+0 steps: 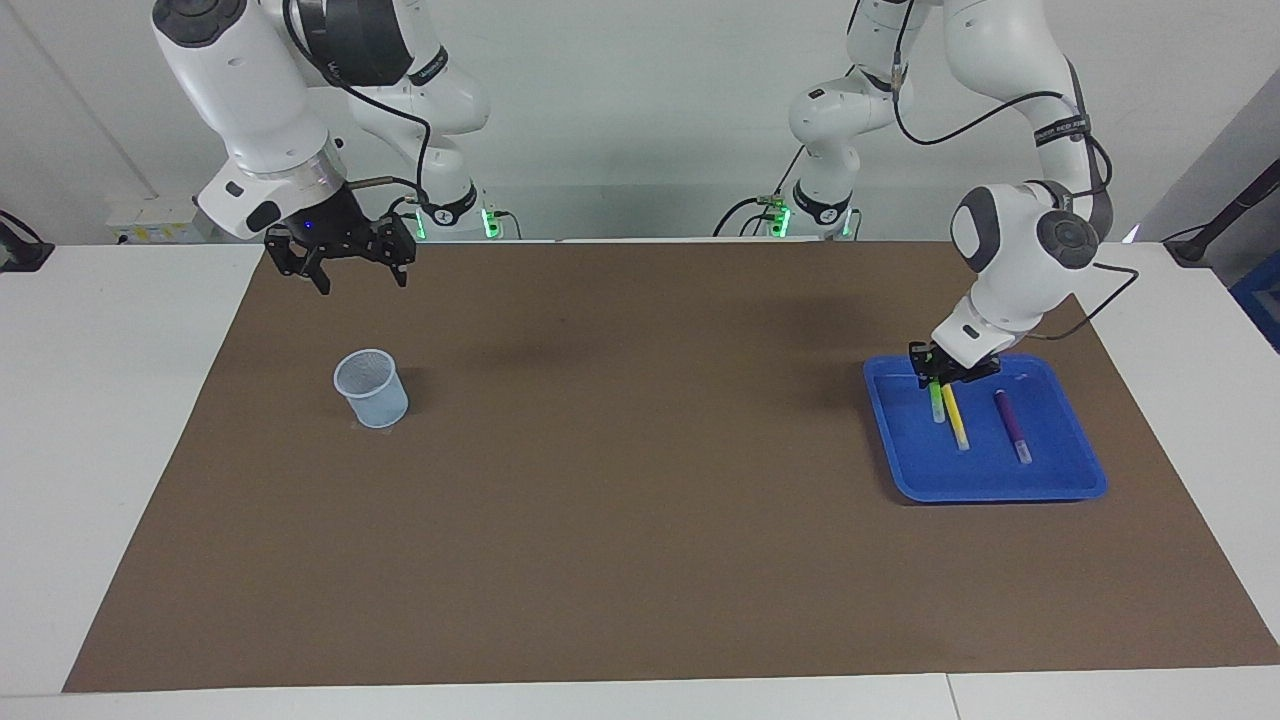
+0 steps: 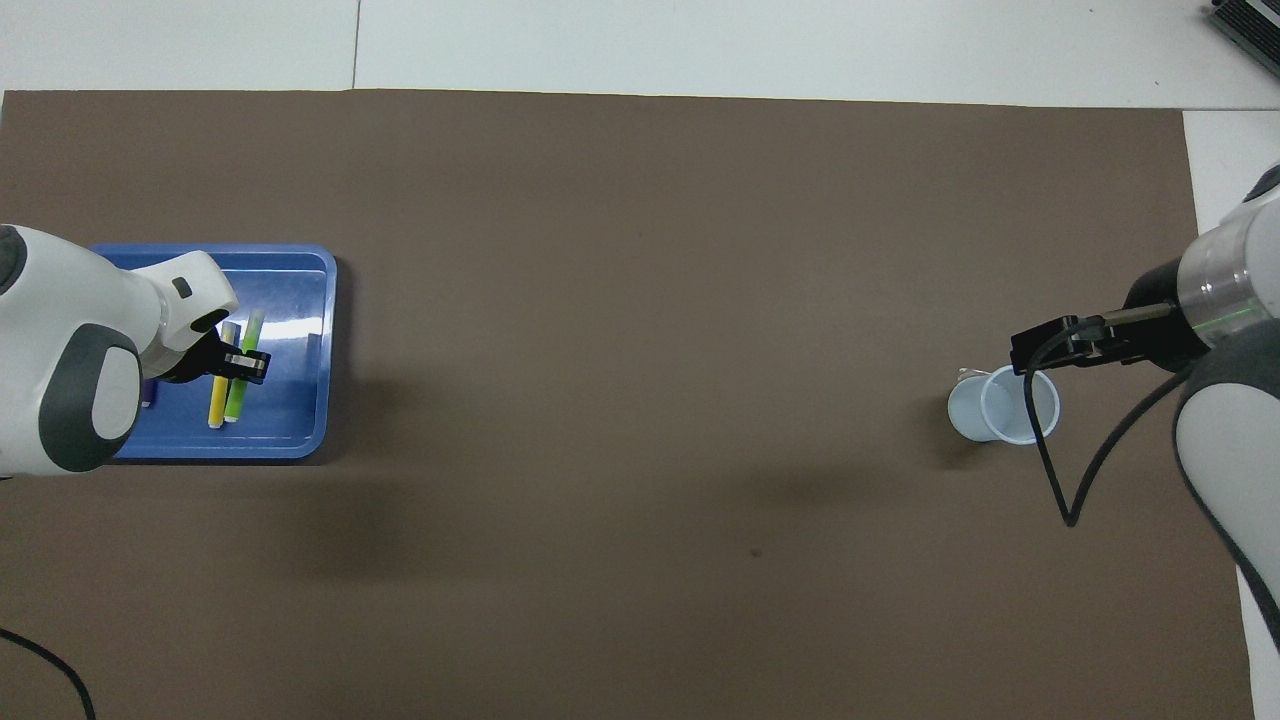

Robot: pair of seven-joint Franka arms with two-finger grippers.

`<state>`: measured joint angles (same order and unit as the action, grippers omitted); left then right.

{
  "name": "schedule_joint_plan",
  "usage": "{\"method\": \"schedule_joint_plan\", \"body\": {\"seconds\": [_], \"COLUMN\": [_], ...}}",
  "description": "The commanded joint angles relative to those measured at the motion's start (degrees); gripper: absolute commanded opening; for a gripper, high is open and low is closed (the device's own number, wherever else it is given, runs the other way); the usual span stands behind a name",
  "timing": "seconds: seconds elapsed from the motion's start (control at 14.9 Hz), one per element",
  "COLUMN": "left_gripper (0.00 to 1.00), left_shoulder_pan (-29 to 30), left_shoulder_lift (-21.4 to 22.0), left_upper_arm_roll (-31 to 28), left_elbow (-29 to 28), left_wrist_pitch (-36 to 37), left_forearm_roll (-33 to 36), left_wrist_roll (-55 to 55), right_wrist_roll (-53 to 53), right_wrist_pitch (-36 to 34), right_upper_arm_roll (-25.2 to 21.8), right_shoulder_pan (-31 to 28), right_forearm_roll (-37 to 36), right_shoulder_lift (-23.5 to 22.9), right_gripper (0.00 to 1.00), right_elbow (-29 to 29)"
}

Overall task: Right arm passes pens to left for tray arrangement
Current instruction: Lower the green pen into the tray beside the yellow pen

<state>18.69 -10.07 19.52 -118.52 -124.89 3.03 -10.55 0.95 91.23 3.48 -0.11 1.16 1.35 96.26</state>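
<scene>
The left claw (image 1: pixel 941 381) was clamped on the green pen (image 1: pixel 937 403) over the blue tray (image 1: pixel 1000 485), beside the yellow pen (image 1: pixel 955 420); perhaps touching down. The right claw (image 1: pixel 340 262) hung wide open, empty, above the desk (image 1: pixel 640 550).

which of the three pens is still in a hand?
The green pen: the left hand is shut on it over the blue tray. The yellow pen and purple pen lie loose in the tray.
</scene>
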Motion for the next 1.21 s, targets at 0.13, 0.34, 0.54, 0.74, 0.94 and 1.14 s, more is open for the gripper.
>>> {"method": "schedule_joint_plan", "body": {"seconds": [0.13, 0.34, 0.54, 0.74, 0.94, 1.14], "left_gripper": [0.0, 0.0, 0.0, 0.23, 1.0, 1.0], "left_shoulder_pan": [-0.4, -0.3, -0.3, -0.2, -0.3, -0.1], "left_shoulder_lift": [-3.5, -4.6, -5.1, -5.3, -5.3, -5.3], "left_upper_arm_roll": [0.3, 0.3, 0.3, 0.3, 0.3, 0.3], "left_elbow": [0.0, -0.1, -0.3, -0.2, 0.0, 0.2], "left_wrist_pitch": [-5.3, -7.4, -8.6, -8.9, -9.1, -8.9], "left_forearm_roll": [4.3, 5.5, 5.6, 5.7, 5.7, 5.7], "left_wrist_roll": [5.4, 6.1, 6.9, 6.6, 6.5, 6.5], "right_wrist_roll": [0.8, 0.8, 0.8, 0.9, 1.0, 0.9], "right_wrist_pitch": [-2.1, -1.5, -1.5, -1.3, 2.9, 3.3], "right_upper_arm_roll": [0.0, -3.3, -4.1, -4.0, -3.9, -3.9], "right_shoulder_pan": [-1.1, -1.1, -1.1, -0.9, -0.4, -0.4], "right_forearm_roll": [-1.0, -0.8, -0.8, -0.9, -1.0, -1.0], "right_shoulder_lift": [0.6, 0.2, 0.1, 0.6, 0.8, 1.5], "right_gripper": [1.0, 1.0, 1.0, 1.0, 1.0, 1.0], "right_elbow": [0.5, 0.1, -0.8, 0.4, 2.1, 3.1]}}
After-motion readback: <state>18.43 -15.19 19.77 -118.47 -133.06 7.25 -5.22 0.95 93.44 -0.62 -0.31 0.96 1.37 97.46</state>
